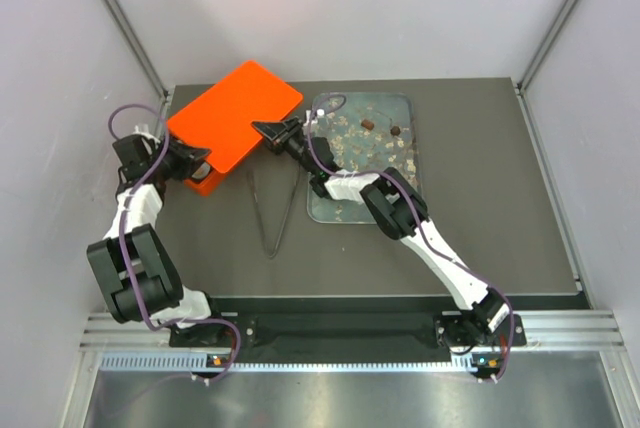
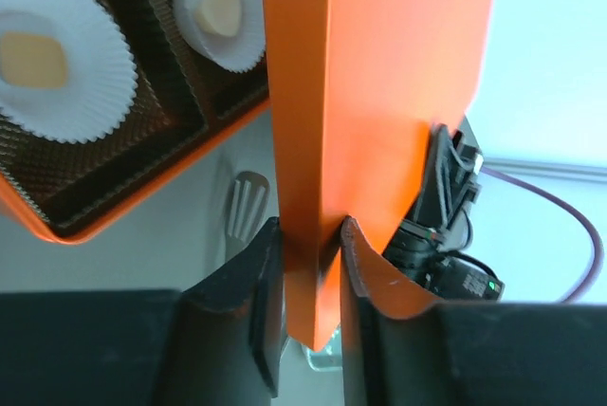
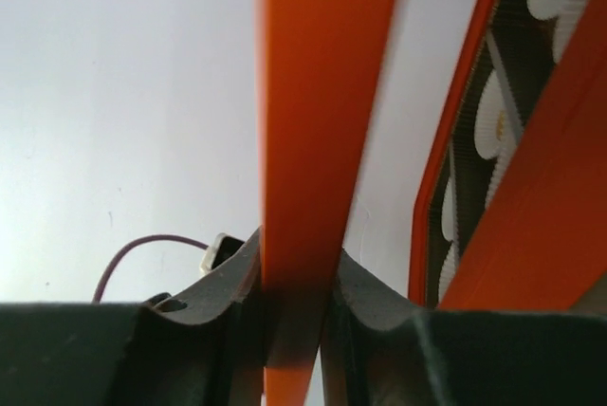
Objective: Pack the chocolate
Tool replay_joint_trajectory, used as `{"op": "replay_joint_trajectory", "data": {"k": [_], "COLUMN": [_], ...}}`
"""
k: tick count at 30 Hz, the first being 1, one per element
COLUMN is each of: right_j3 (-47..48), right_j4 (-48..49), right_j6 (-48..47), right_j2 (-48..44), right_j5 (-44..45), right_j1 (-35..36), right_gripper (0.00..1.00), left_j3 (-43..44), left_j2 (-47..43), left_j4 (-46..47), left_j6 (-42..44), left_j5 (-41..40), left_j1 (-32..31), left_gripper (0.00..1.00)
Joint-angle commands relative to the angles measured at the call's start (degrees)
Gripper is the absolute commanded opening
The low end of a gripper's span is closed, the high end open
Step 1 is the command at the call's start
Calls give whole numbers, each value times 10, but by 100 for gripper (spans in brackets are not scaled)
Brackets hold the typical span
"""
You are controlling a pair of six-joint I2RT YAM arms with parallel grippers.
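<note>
Left gripper clamped on orange lid edge, right gripper clamped on adjacent edge, cream chocolate in paper cups inside orange box.

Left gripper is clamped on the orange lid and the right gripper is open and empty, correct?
Not quite. The right gripper is not open and empty: its jaws are closed on the orange lid too, gripping an edge of it, as the right wrist view shows. The left gripper is clamped on the lid, as you said.

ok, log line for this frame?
left gripper: shut on lid | right gripper: shut on lid | lid: held off box | two chocolates on tray
</note>
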Motion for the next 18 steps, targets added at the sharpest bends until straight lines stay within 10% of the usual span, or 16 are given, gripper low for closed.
{"op": "replay_joint_trajectory", "data": {"k": [1,9,18], "right_j3": [-15,-45,54], "right_j4": [55,-1,-75], "right_j6": [-36,-79,-111], "right_j2": [-86,-112,-60], "right_j5": [-44,-75,-80], "right_j1": [-8,-30,-29], "right_gripper": [25,43,31], "left_j3": [24,26,11], "left_j2": [-2,16,41], "left_j4": [-8,5,53], "left_j6": [16,10,33], "left_j5": [-8,56,94], "left_j1": [8,66,87], "left_gripper": [14,0,0]}}
